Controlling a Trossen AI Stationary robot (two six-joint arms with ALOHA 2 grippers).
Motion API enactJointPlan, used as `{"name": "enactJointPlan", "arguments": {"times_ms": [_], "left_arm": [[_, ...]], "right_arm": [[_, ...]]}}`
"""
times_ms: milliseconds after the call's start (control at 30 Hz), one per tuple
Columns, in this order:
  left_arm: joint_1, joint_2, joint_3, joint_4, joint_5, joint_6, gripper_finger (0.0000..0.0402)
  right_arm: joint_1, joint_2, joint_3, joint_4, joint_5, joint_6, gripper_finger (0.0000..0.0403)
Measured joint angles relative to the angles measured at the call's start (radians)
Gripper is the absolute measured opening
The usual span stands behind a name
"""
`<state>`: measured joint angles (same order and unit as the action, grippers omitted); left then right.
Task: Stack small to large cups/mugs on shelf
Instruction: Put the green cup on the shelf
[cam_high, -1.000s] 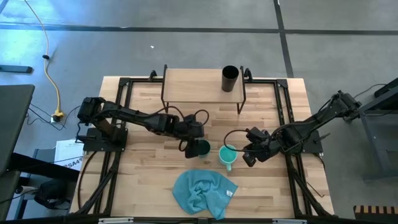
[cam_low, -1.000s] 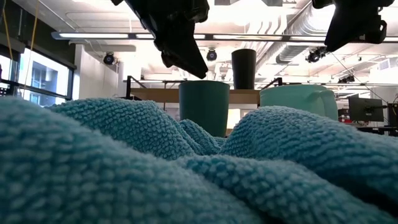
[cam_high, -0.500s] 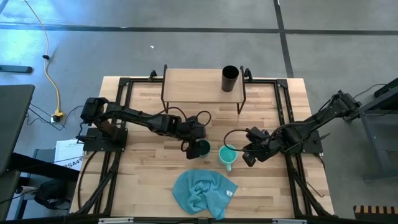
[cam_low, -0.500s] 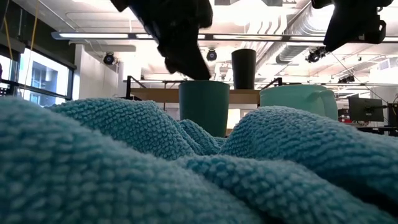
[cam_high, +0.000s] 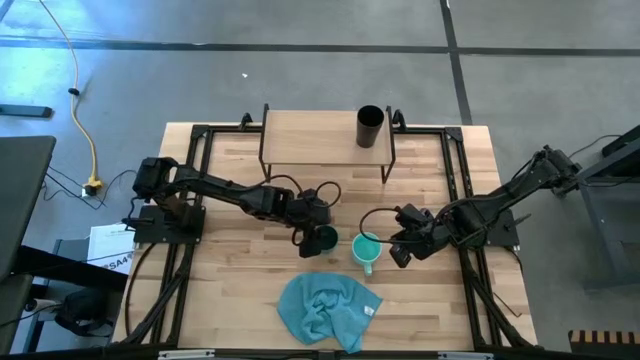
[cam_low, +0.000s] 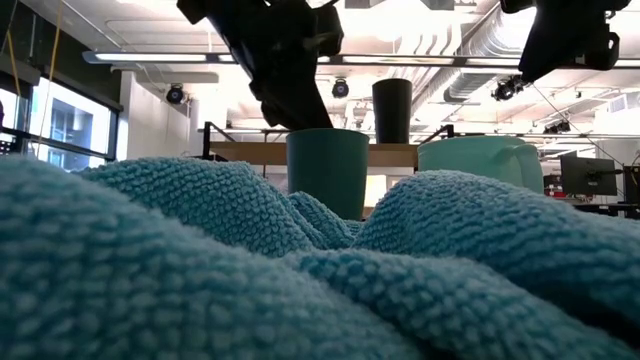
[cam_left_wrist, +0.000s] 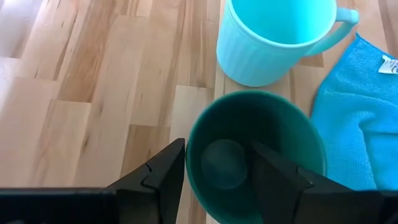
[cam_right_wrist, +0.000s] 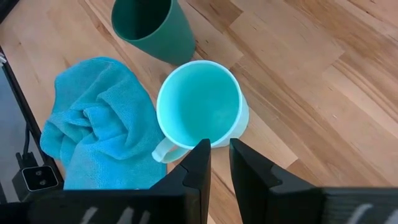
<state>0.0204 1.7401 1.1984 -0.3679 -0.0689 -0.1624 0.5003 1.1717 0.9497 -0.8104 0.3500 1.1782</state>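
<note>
The short dark teal cup (cam_high: 325, 239) stands upright on the tabletop, with the light turquoise handled mug (cam_high: 366, 247) just to its right. The tall black cup (cam_high: 370, 126) stands on the shelf (cam_high: 310, 135) at its right end. My left gripper (cam_left_wrist: 217, 144) is open at the teal cup's (cam_left_wrist: 298, 143) rim, on its left side; one finger is inside the cup and one outside. My right gripper (cam_right_wrist: 219, 144) hovers above the mug's (cam_right_wrist: 199, 106) right rim, its fingers a narrow gap apart and empty. My left gripper comes down at the teal cup's left wall (cam_left_wrist: 191, 155) from above, slanting from the table's left. One finger (cam_left_wrist: 273, 174) is over the cup's hollow and the other (cam_left_wrist: 163, 177) is outside the wall. I cannot tell whether either finger touches the wall.
A crumpled blue cloth (cam_high: 328, 310) lies near the table's front edge, just in front of the two cups, and fills the foreground of the low view (cam_low: 200, 260). The shelf's left and middle parts are bare wood.
My left gripper has gone a little toward the table's right edge and down, and now straddles the teal cup's rim. The teal cup, the mug and my right arm have kept still.
</note>
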Motion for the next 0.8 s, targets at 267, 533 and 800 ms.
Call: {"name": "enactJointPlan", "arguments": {"times_ms": [267, 533, 800], "left_arm": [[0.0, 0.0, 0.0, -0.003, -0.034, -0.004, 0.0155], [0.0, 0.0, 0.0, -0.019, -0.034, -0.007, 0.0121], [0.0, 0.01, 0.0, -0.026, -0.026, -0.009, 0.0093]], "right_arm": [[0.0, 0.0, 0.0, 0.005, 0.009, 0.0, 0.005], [0.0, 0.0, 0.0, 0.008, 0.013, 0.0, 0.005], [0.0, 0.0, 0.0, 0.008, 0.013, 0.0, 0.005]]}}
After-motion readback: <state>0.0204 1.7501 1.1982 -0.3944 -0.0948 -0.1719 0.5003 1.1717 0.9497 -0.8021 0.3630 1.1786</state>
